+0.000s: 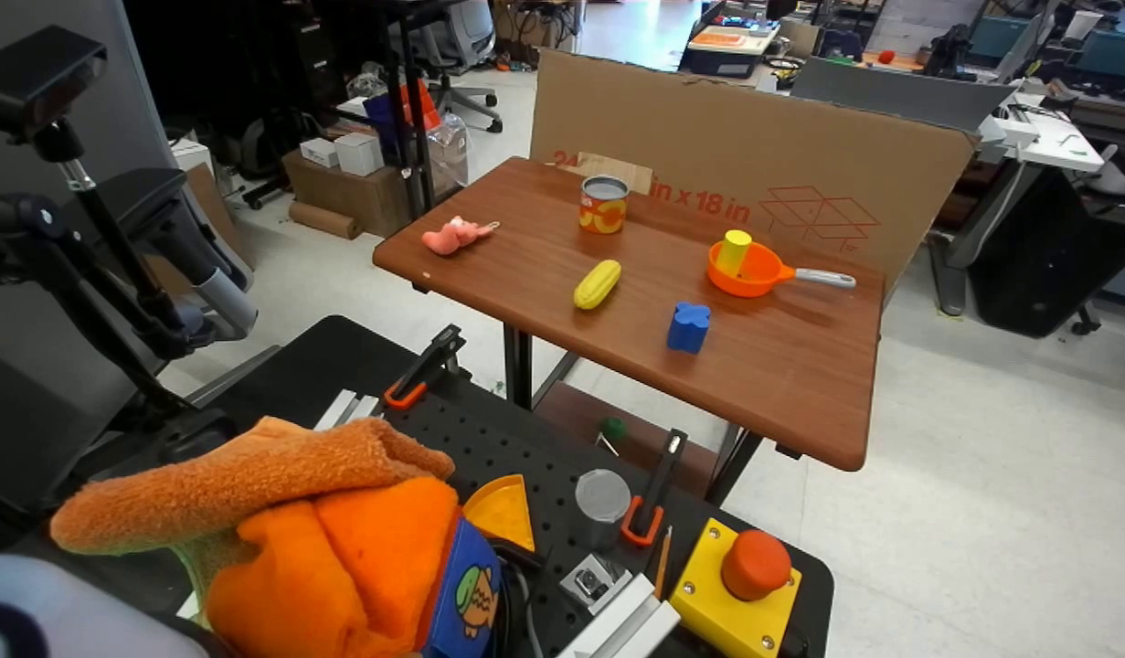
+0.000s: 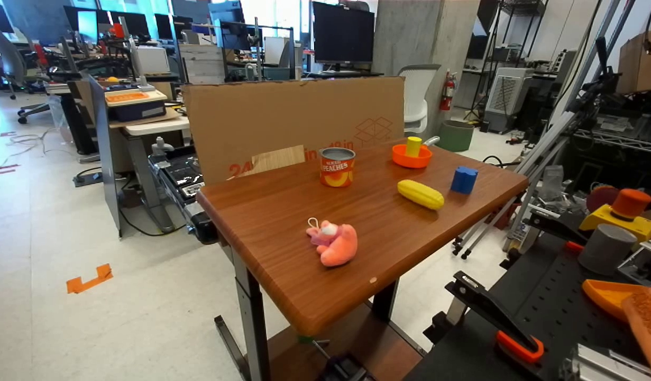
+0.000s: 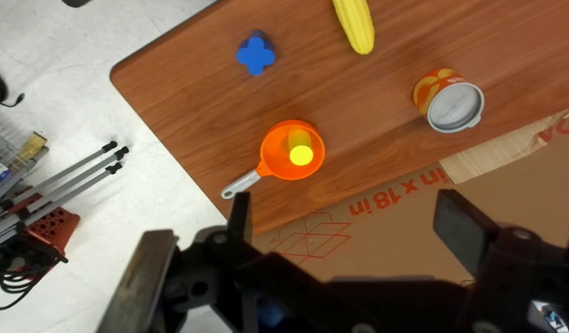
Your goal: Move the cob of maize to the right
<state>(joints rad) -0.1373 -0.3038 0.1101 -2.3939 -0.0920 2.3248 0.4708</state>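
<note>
The cob of maize [image 1: 597,284] is yellow and oblong with rounded ends. It lies on the brown wooden table [image 1: 489,206], between the can and the table's near edge. It also shows in an exterior view [image 2: 420,194] and at the top of the wrist view [image 3: 356,25], where its upper end is cut off. My gripper [image 3: 346,212] shows only in the wrist view. Its two fingers are wide apart with nothing between them. It is away from the cob, with the cardboard and the table seen beyond the fingers.
A blue clover-shaped block [image 1: 688,327] and an orange pan [image 1: 745,285] holding a yellow cylinder [image 1: 733,252] are on the table. A peach can [image 1: 603,205] and a pink plush toy [image 1: 454,236] stand there too. A cardboard panel [image 1: 708,137] rises along the table's back edge.
</note>
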